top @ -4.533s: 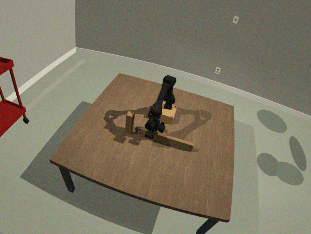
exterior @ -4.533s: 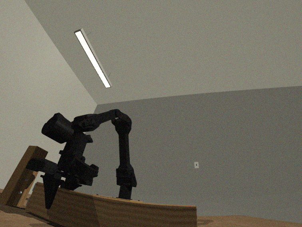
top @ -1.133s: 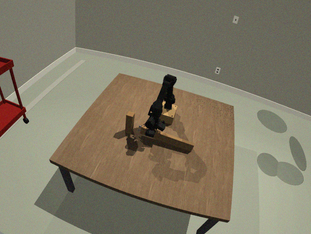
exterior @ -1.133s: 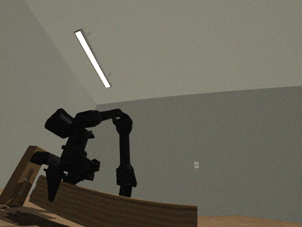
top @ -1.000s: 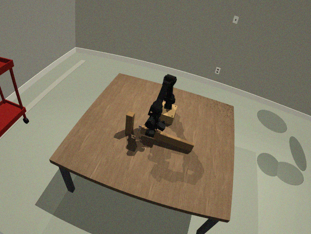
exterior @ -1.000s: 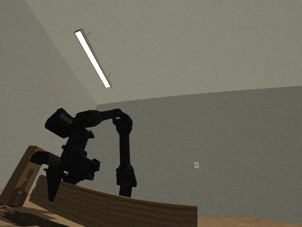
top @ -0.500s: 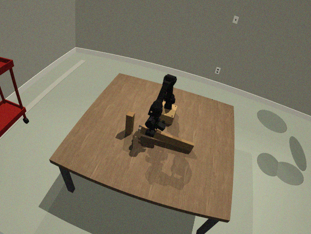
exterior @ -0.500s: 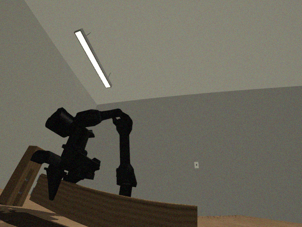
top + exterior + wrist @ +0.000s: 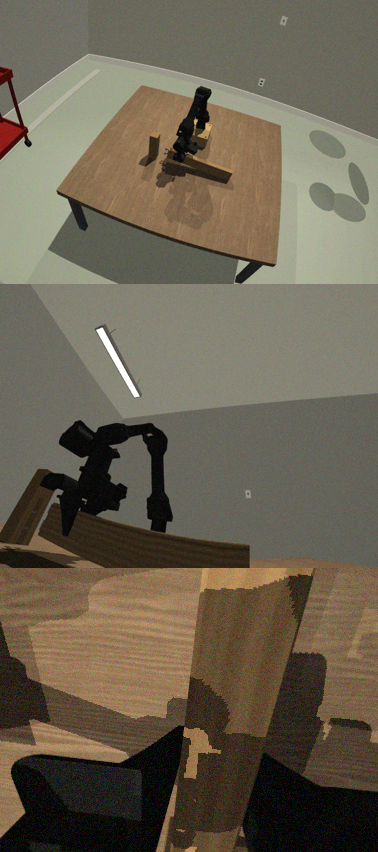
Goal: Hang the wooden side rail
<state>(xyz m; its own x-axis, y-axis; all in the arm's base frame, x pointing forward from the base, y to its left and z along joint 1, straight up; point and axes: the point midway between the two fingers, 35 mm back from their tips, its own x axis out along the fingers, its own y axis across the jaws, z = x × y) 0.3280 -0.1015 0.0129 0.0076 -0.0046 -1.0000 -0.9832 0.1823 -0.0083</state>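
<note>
The wooden side rail slants, its hook end raised off the table and its far end low, apparently on the table in the top view. My gripper is shut on the rail near the hook end, one finger on each side. The headboard post stands upright just beyond that end. Two small pins show in its slot. The steel hooks face the post across a narrow gap, off the pins. The wrist view does not show hooks or post.
The arm's light wooden base block stands on the table behind the rail. The arm reaches over the rail from there. Dark arm shadows fall across the rail and table. A red cart stands on the floor at the left.
</note>
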